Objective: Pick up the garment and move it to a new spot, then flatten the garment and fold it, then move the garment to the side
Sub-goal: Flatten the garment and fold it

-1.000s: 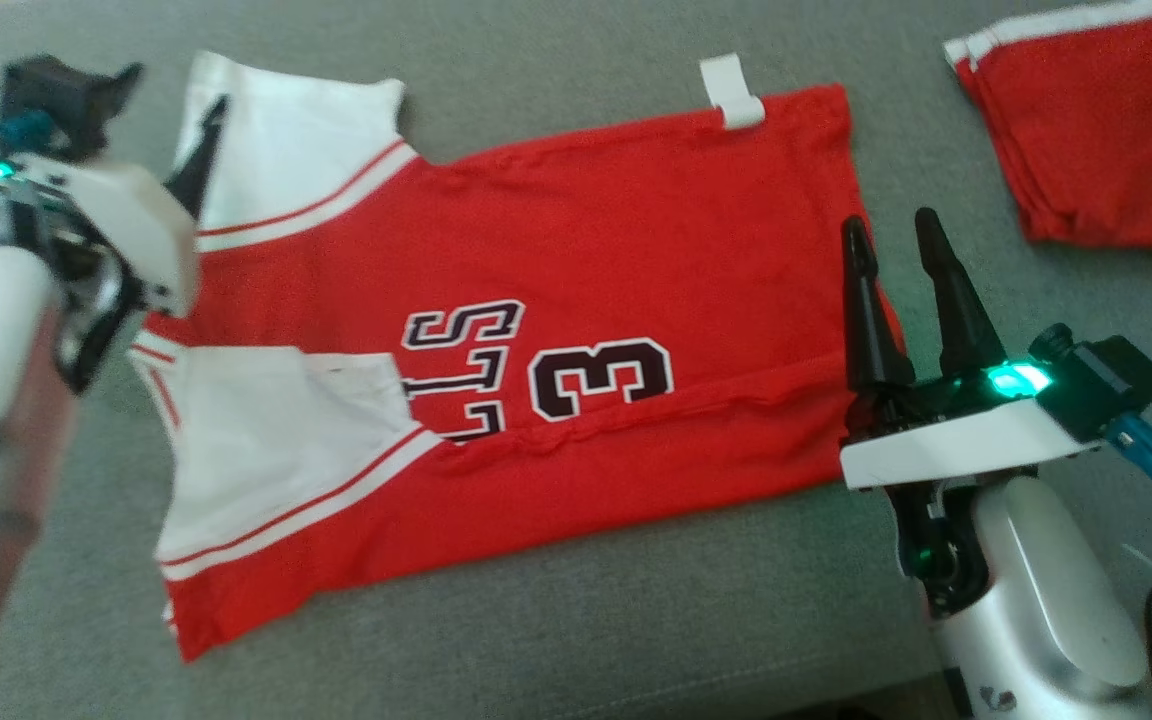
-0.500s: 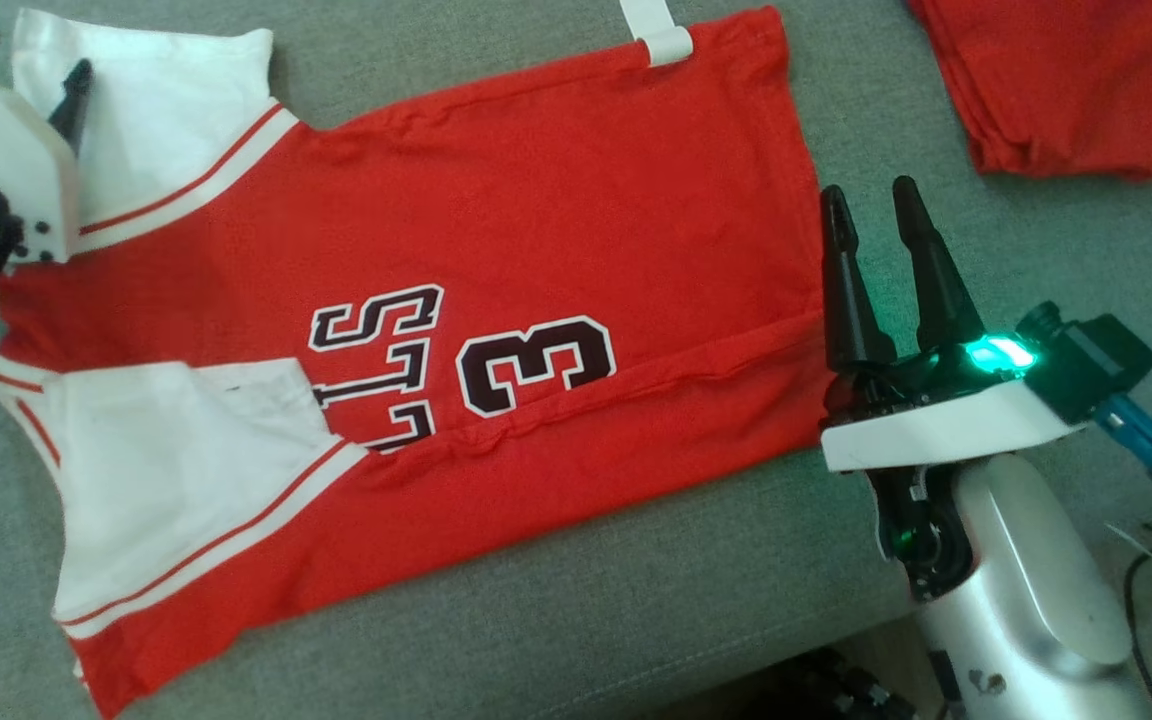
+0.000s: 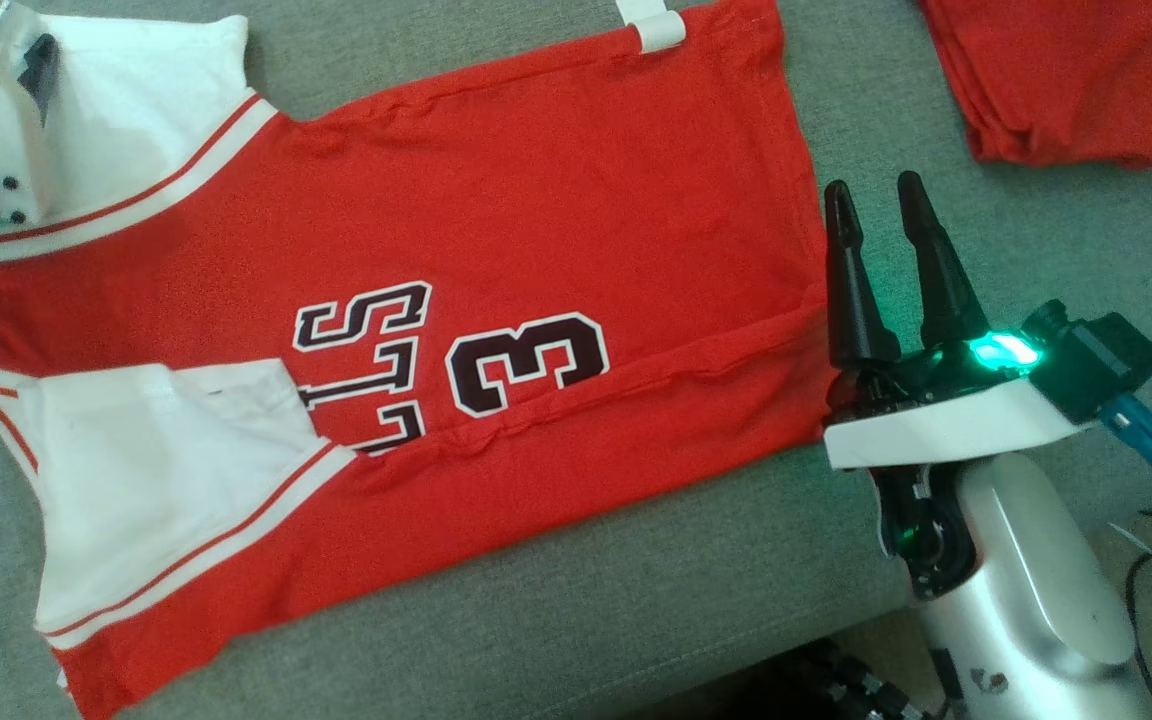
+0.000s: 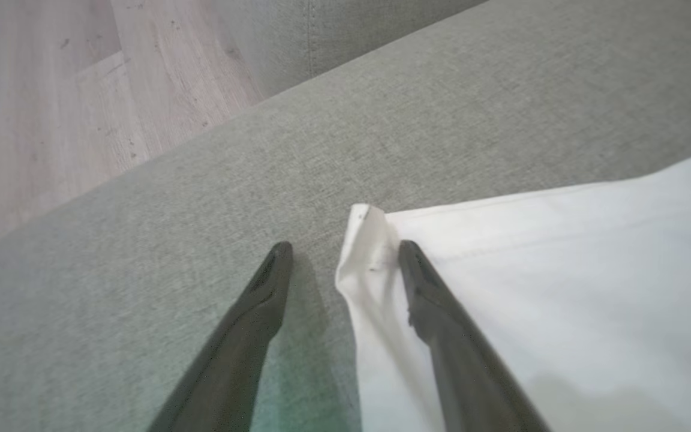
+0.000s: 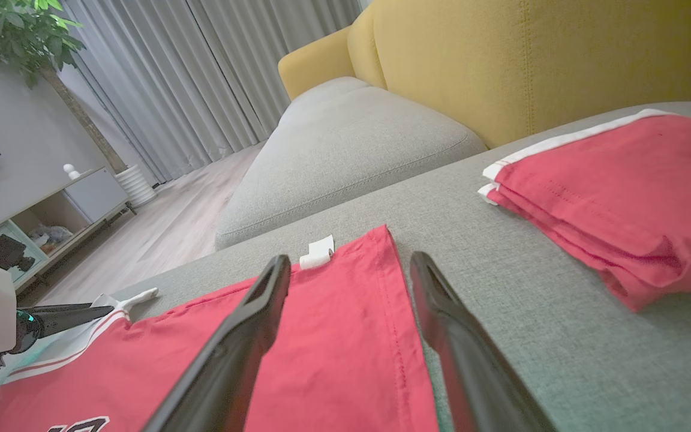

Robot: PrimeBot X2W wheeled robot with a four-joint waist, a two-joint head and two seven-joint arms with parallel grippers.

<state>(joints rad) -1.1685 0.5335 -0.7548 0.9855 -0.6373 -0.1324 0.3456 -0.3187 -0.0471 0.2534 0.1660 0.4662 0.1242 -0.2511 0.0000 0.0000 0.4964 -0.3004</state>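
Far left, 10 o'clock in the head view: left gripper [image 4: 345, 252], fingers apart, holding nothing. Its wrist view has it astride the curled corner of the white sleeve [image 4: 561, 270], one finger over bare cushion [image 4: 141, 240], the other over cloth.

Centre: shirt [image 3: 556, 200] lies flat on the cushion. Long axis runs roughly 8 to 2 o'clock, sleeves at the 8 end, hem at the 2 end. Near long edge looks turned in along a crease.

Right, 3 o'clock: right gripper [image 3: 872, 187], fingers apart, empty, pointing to 12, astride the hem edge.

Judgement: each arm sits at its own end, left nearer the sleeves and right nearer the hem.

Far right, 2 o'clock: a folded red pile [image 3: 1066, 80], well apart.
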